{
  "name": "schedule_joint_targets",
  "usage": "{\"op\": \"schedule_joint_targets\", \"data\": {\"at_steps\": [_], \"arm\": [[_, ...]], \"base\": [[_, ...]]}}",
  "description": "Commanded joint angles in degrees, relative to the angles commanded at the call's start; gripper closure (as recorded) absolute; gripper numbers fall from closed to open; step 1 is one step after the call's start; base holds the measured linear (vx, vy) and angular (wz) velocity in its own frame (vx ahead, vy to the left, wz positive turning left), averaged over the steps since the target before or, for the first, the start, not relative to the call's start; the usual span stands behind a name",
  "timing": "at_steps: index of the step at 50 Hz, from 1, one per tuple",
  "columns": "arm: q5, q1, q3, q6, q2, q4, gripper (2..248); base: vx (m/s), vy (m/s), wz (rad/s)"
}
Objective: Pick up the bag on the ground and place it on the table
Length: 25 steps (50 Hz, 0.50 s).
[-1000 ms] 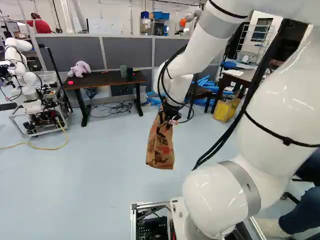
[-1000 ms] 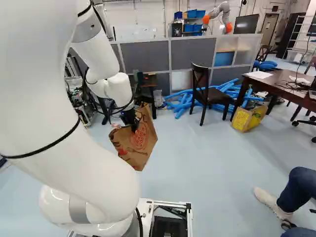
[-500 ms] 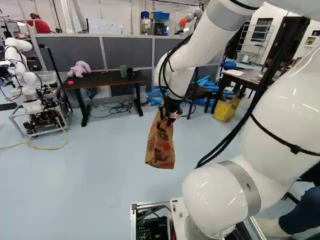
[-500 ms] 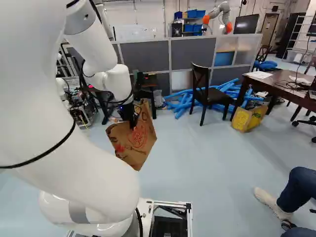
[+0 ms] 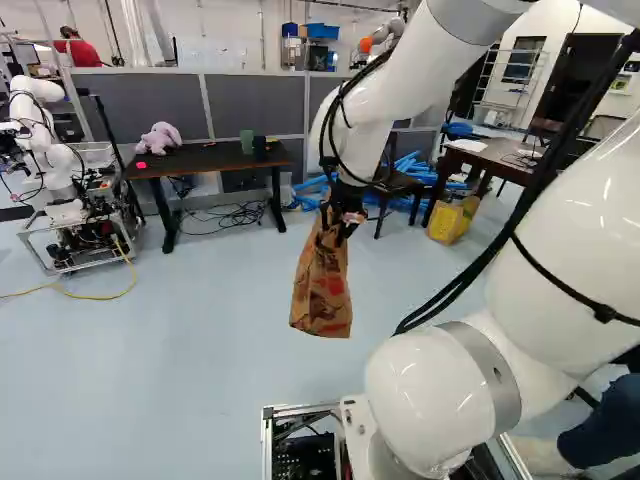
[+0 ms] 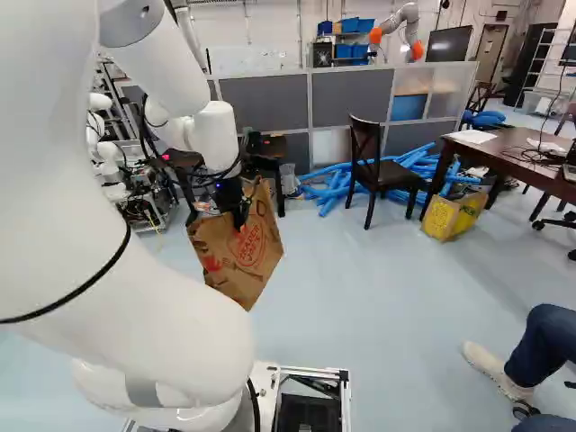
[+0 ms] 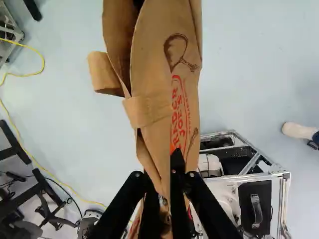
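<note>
In the left base view my gripper [image 5: 342, 222] hangs in the air, between the arm's base and the dark table [image 5: 208, 160]. The brown paper bag [image 5: 322, 285] dangles from it above the floor, short of the table and to its right in that view. The bag's printed side [image 6: 241, 252] faces the right base view. In the wrist view the gripper [image 7: 162, 184] is shut on the edge of the bag [image 7: 154, 74], whose body stretches out ahead of the fingers, partly folded. The pads are mostly hidden.
The table bears a purple plush toy [image 5: 160, 138] and two dark cups. Another robot [image 5: 62, 170] stands left of it, a yellow cable [image 5: 100, 298] on the floor. A chair [image 6: 382, 171], blue tubes, a yellow box [image 6: 453, 214] and a second table [image 6: 508, 153] are rightward.
My arm has shifted, its upper links moving left in the right base view. Gripper and held bag have moved slightly left there, and the gripper slightly up in the left base view. The base stayed still.
</note>
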Motion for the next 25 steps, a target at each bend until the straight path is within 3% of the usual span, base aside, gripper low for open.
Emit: {"op": "schedule_joint_targets", "data": {"at_steps": [25], "arm": [[-6.57,-0.52,-3.26,0.0,1.95,0.0,225]], "base": [[0.0,0.0,0.0]]}}
